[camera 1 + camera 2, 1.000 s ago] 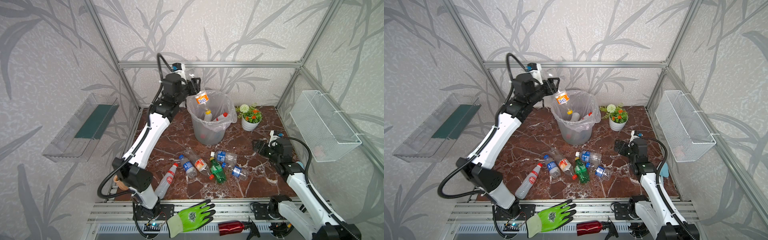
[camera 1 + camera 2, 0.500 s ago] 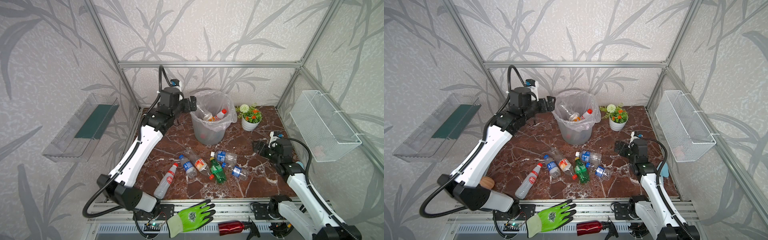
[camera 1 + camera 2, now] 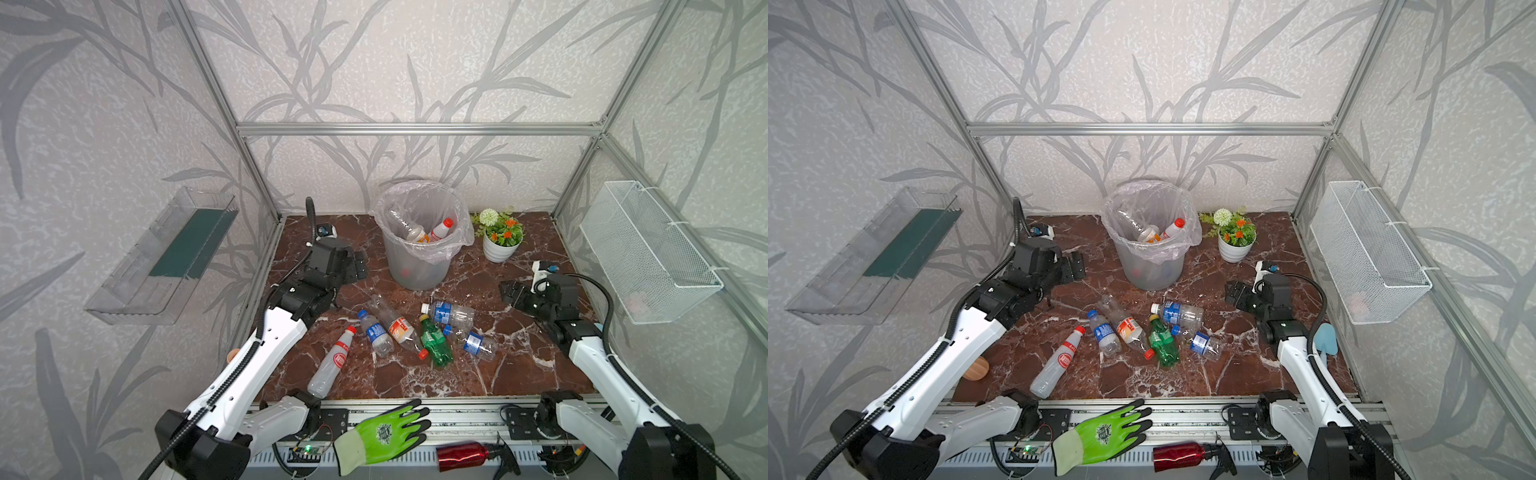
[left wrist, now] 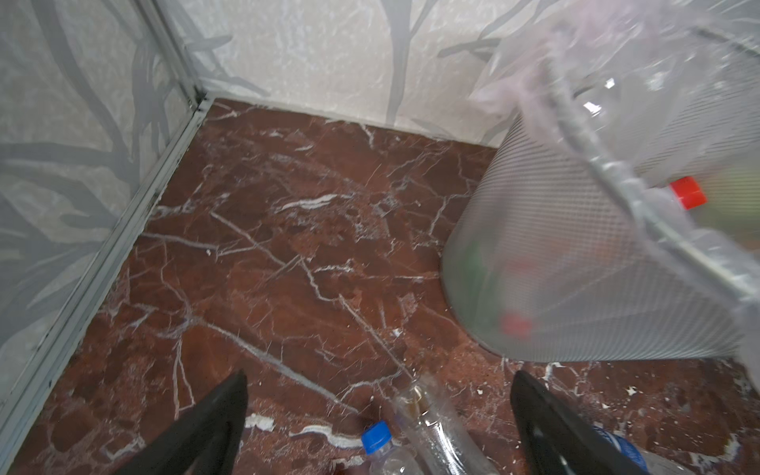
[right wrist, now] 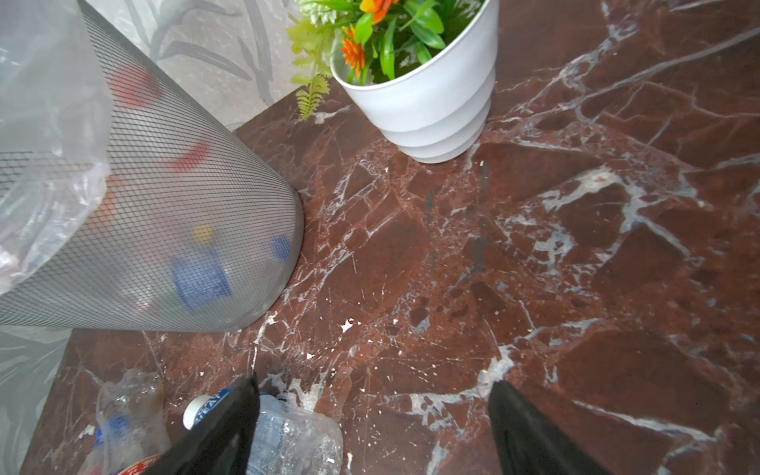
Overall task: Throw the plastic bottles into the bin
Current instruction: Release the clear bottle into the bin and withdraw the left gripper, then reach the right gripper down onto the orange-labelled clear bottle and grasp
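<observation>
I read left gripper (image 4: 380, 374) spread wide, empty | right gripper (image 5: 373, 381) open, holding nothing | six plastic bottles (image 3: 434, 345) on marble (image 3: 519, 365) near bin (image 3: 415, 270), others inside | blue label (image 5: 210, 405) partly legible: "WEAT"

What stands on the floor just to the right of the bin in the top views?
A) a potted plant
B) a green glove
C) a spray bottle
A: the potted plant stands beside the bin; the glove and spray bottle lie on the front rail.
</observation>
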